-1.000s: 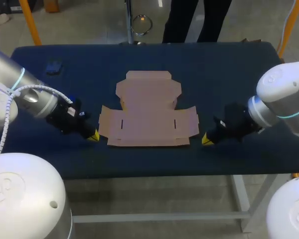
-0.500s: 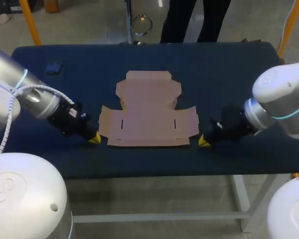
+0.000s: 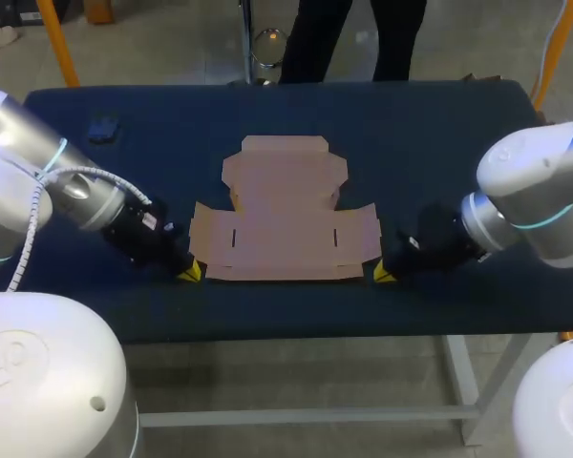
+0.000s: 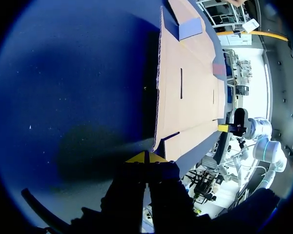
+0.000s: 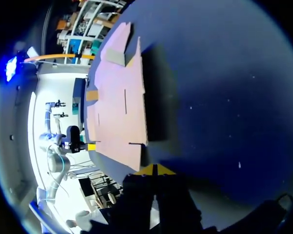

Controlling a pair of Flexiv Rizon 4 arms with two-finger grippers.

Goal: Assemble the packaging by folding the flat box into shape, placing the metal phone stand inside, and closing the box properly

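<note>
The flat brown cardboard box (image 3: 285, 215) lies unfolded in the middle of the dark blue table (image 3: 439, 134). My left gripper (image 3: 189, 274) is shut and empty, its yellow tips low on the cloth at the box's near left corner. My right gripper (image 3: 383, 276) is shut too, at the near right corner. In the left wrist view the shut tips (image 4: 146, 157) sit just short of the cardboard edge (image 4: 185, 92), with my other gripper (image 4: 223, 127) across the sheet. In the right wrist view the tips (image 5: 154, 169) almost meet the box corner (image 5: 118, 107). No phone stand is in view.
A small dark blue object (image 3: 102, 128) lies near the table's far left corner. Bare cloth stretches around the box on every side, and the table's front edge runs close behind both grippers.
Both grippers have slid inward along the cloth toward the box's near corners, the left one rightward and the right one leftward. The box has not moved.
</note>
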